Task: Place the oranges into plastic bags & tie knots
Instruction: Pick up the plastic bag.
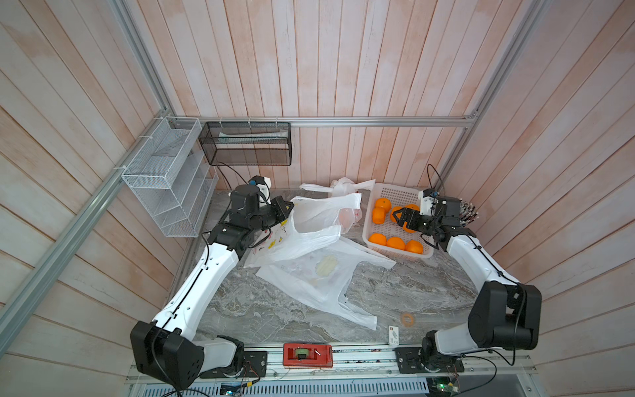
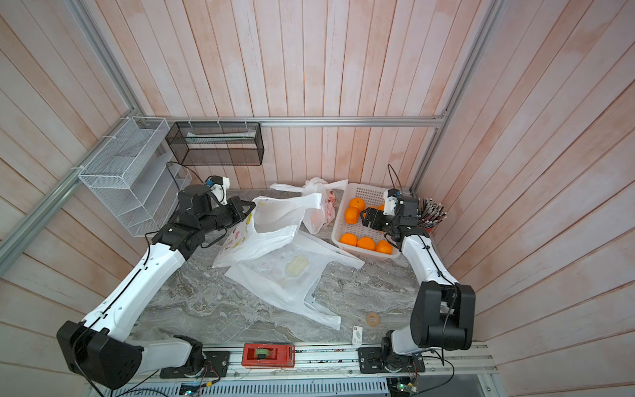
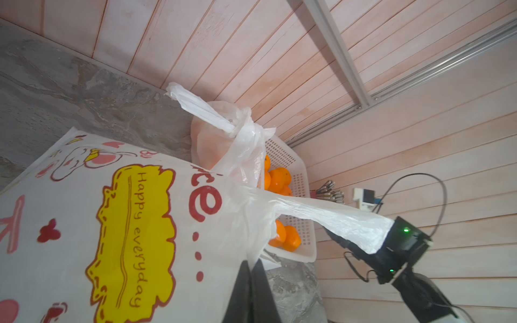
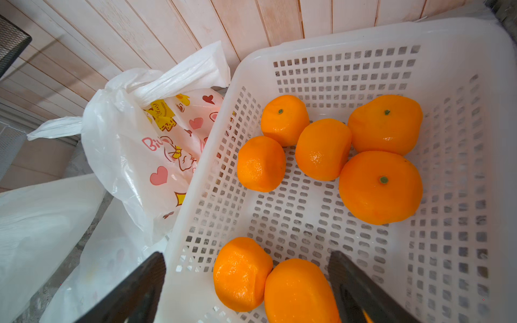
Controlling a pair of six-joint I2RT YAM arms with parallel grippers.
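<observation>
Over at two o'clock on the table (image 1: 395,295), the right claw (image 4: 247,253) hung released above the basket (image 4: 335,33), jaws wide and nothing between them. The oranges (image 4: 323,149) lay loose on the basket floor, two of them right beneath it.

Round at ten o'clock, the left claw (image 1: 288,208) was clenched on the open bag (image 1: 309,237), pinching its rim so the mouth gaped toward the basket. Up at twelve o'clock sat the tied bag (image 3: 212,134), its knot (image 3: 243,128) done and orange showing through the film. At the centre lay the flat bag (image 1: 309,282), unfilled, its top edge under the open one.

Those oranges looked firm, light and glossy. Being round, they could roll or squirt out of an off-centre pinch, so a straight-down grip across the widest middle seemed safest. The bag film looked thin, limp and slippery, likely to sag shut if let go. A bunched handle strip or the rim offered the surest bite.
</observation>
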